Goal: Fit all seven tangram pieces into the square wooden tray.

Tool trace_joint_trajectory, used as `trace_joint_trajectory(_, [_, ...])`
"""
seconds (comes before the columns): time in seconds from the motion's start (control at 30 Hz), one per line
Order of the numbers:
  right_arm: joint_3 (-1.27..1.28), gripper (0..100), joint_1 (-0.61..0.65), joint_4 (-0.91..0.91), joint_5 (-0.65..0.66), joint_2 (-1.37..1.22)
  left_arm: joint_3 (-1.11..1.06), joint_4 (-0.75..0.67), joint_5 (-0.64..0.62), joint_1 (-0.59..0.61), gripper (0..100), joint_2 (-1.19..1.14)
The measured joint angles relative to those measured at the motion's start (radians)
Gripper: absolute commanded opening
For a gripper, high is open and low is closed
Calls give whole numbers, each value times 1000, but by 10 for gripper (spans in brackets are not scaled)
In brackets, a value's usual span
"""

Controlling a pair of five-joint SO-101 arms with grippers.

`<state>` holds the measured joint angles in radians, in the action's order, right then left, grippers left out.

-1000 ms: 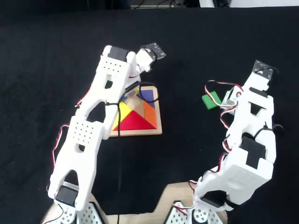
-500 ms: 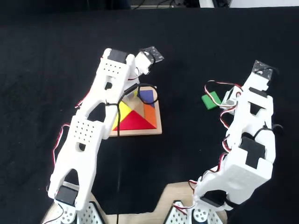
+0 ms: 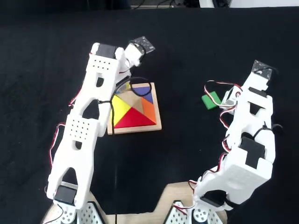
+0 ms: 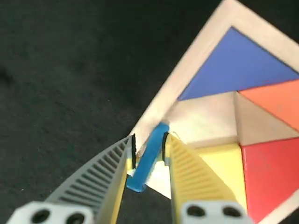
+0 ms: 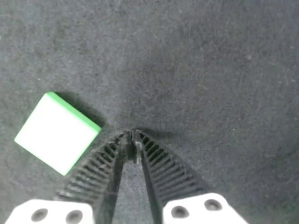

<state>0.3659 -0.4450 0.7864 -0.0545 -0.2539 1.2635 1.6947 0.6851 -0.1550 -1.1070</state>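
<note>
**Black cloth table: light-blue piece gripped on edge at the tray's corner**

On the black cloth (image 3: 46, 46), the left gripper (image 4: 148, 140) has both fingers clamped flat against the faces of a thin light-blue piece (image 4: 145, 161), which stands on edge between them. The piece hangs over the rim of the square wooden tray (image 4: 191, 65) near one corner. Whether it touches the wood cannot be told.

Just past the fingertips lies a patch of bare tray floor. The dark blue triangle (image 4: 238, 65) sits along the rim on one side of it and the yellow piece (image 4: 224, 163) on the other. The orange triangle (image 4: 275, 105) and the red triangle (image 4: 268, 172) lie farther in, all flat in the tray.

From above, the left arm (image 3: 88, 126) leans over the tray's far left corner.

Well apart on the right, the right gripper (image 5: 132, 137) has its fingers pressed together on nothing, tips low over the cloth. The green square (image 5: 56, 133) lies flat just beside them, outside the tray. The right arm (image 3: 247, 135) stands folded behind it.
</note>
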Motion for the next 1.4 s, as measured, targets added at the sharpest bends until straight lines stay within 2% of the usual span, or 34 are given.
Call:
trace_joint_trajectory(0.4, [0, 11, 0, 0, 0, 0, 12, 11, 29, 8, 127, 0])
trace_joint_trajectory(0.73, [0, 11, 0, 0, 0, 0, 216, 35, 29, 34, 127, 0])
trace_joint_trajectory(0.93, [0, 11, 0, 0, 0, 0, 233, 35, 29, 74, 127, 0])
trace_joint_trajectory(1.13, [0, 11, 0, 0, 0, 0, 233, -103, 29, 158, 132, -101])
trace_joint_trajectory(1.2, [0, 11, 0, 0, 0, 0, 233, -104, 28, 166, 184, -124])
trace_joint_trajectory(1.27, [0, 11, 0, 0, 0, 0, 238, -57, -17, 153, 219, -130])
trace_joint_trajectory(1.4, [0, 11, 0, 0, 0, 0, 331, 18, -147, 106, 214, -130])
